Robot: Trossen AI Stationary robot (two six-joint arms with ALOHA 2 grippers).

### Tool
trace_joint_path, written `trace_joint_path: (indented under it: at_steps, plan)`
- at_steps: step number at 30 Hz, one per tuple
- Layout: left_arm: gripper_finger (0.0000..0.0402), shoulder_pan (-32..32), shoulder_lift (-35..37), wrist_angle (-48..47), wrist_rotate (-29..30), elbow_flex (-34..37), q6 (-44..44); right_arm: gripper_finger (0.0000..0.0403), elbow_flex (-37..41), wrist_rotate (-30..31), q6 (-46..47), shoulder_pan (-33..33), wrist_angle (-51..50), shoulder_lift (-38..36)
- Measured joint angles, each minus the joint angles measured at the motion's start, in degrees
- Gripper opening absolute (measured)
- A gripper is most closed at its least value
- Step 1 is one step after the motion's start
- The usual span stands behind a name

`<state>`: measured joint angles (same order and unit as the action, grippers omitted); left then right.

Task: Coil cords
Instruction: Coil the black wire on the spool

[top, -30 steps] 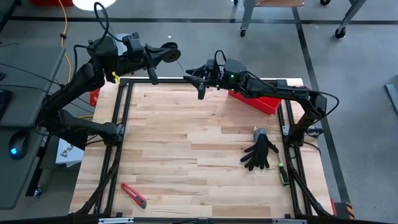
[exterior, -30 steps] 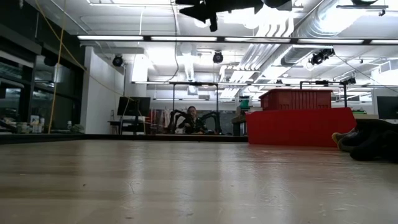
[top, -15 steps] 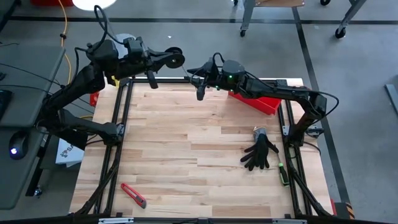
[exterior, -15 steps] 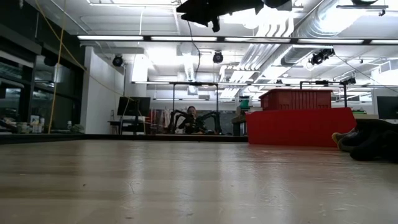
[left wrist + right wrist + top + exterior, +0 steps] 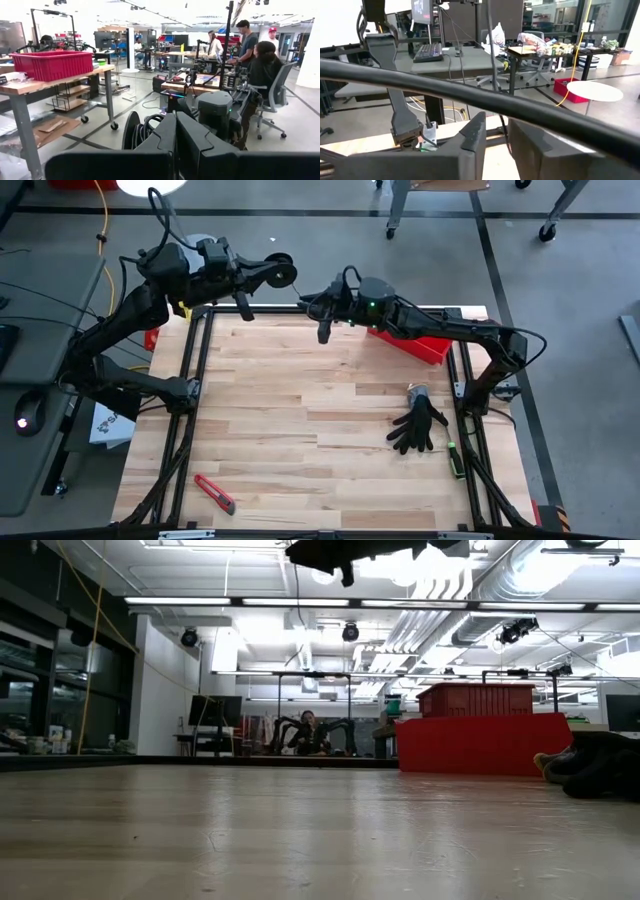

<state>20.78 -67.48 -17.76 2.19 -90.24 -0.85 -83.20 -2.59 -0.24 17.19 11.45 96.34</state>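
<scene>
A small round black spool (image 5: 283,273) with thin dark cord wound on it (image 5: 149,125) is at the tip of my left gripper (image 5: 268,275), high above the table's far left edge. The left gripper (image 5: 176,135) is shut. My right gripper (image 5: 308,302) is just right of the spool, but lower down. Its fingers (image 5: 497,132) stand a narrow gap apart, and the thin cord (image 5: 492,60) runs through that gap. In the low view a length of cord (image 5: 295,590) hangs below the arms. My left gripper holds the spool (image 5: 131,131), which sticks out beside its shut fingers, lifted clear of the table with its flat face upright. The fingers lie level, pointing toward the right gripper, and hide the place of contact. My right gripper has the cord between its fingers; whether they touch it I cannot tell.
A red bin (image 5: 415,340) sits at the table's far right. A black glove (image 5: 418,428) and a green tool (image 5: 453,458) lie at the right side. A red utility knife (image 5: 215,493) lies near the front left. Black frame rails (image 5: 200,380) border the wooden top.
My left gripper has moved a little toward the right gripper, carrying the spool. The cord hanging below the arms has swung from side to side.
</scene>
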Motion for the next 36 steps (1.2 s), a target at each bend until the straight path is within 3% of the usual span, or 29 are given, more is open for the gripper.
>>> trace_joint_path:
  at_steps: [5, 11, 16, 25, 31, 36]
  plan:
    - [0.0001, 0.0, 0.0, 0.0, 0.0, 0.0, 0.0, 0.0010, 0.0, 0.6, 0.5, -0.1, -0.1, 0.0]
    - [0.0001, 0.0, -0.8, 2.5, 0.6, 0.0, -5.8, 0.0002, 0.0, 1.6, 4.1, -3.0, 2.5, -0.4]
    - [0.0001, 0.2, -3.5, 6.4, 0.1, 0.0, -22.0, 0.0001, 0.0, 1.6, 3.0, -7.4, 8.4, -0.4]
    - [0.0001, 0.1, -6.7, 8.2, -9.1, 0.0, -57.5, 0.0000, 0.0, 5.2, 2.8, -8.7, 14.0, -0.4]
    - [0.0001, -1.2, -7.8, 9.4, -10.9, 0.0, -74.2, 0.0000, 0.0, 5.7, 2.7, -8.6, 15.9, -0.2]
    - [0.0001, -2.7, -7.8, 10.8, -14.4, 0.1, -81.0, 0.0000, 0.0, 5.6, 1.2, -7.7, 18.6, 0.2]
